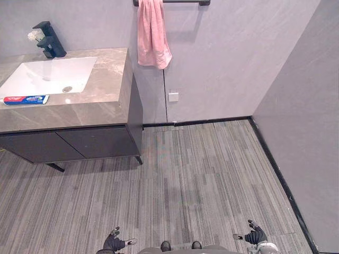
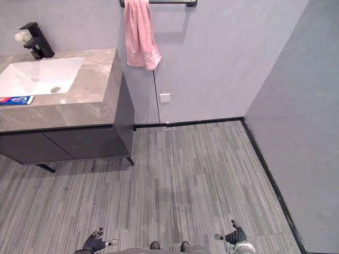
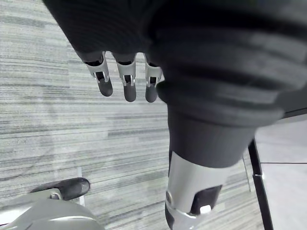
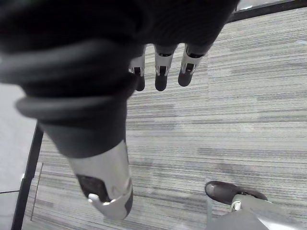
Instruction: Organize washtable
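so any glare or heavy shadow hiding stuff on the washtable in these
Left eye view: the white rectangular sink basin is the brightest patch, yet the red and blue toothpaste tube on the brown marble countertop reads clearly. Right eye view: the pink hanging towel throws a soft shadow on the grey wall, and shade pools under the dark cabinet.

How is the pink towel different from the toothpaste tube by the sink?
The pink towel hangs down from a dark bar on the wall; the toothpaste tube lies flat on the marble countertop beside the white sink. The towel is plain pink; the tube is red, blue and white. The towel looks far bigger than the tube.
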Tool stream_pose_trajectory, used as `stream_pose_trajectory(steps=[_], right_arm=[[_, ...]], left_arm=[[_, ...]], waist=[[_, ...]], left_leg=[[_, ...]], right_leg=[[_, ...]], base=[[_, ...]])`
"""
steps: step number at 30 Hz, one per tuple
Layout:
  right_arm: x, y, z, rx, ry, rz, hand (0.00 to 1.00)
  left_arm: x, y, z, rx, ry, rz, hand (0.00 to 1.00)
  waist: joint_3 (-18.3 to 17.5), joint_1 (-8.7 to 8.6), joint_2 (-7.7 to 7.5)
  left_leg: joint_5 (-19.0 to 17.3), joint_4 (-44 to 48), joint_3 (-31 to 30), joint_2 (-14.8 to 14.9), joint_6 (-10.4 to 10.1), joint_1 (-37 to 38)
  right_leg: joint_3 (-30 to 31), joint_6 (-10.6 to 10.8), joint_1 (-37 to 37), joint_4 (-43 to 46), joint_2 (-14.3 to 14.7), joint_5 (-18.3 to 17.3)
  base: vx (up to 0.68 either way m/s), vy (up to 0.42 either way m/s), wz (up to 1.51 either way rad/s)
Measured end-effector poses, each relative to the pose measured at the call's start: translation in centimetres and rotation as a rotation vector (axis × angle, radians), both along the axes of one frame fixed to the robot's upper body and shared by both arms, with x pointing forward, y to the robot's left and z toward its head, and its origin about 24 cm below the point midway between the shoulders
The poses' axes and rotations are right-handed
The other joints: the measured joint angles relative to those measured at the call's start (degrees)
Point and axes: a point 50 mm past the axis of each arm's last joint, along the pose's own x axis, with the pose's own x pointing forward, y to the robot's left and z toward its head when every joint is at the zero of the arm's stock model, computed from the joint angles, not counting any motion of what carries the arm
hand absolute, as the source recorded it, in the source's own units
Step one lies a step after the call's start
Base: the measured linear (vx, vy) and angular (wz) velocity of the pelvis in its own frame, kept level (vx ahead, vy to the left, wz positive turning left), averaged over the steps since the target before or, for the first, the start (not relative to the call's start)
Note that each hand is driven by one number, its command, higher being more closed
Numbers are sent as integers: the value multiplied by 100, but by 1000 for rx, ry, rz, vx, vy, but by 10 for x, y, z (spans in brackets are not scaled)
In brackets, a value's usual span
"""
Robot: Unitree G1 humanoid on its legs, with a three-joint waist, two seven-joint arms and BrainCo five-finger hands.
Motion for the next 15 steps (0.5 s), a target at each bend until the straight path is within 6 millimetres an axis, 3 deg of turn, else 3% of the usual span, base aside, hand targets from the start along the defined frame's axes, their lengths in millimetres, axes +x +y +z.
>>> stream_pose_trajectory(steps=[15], right_arm=[[5,-6,3,-28,2,36,0]], left_arm=[[0,3,2,0,-8,-9,0]], waist=[[18,-99,41]], left_leg=[[20,-53,103,42,31,42]], right_leg=[[-12,-15,85,-115,45,18]], base=[[28,-17,-2]])
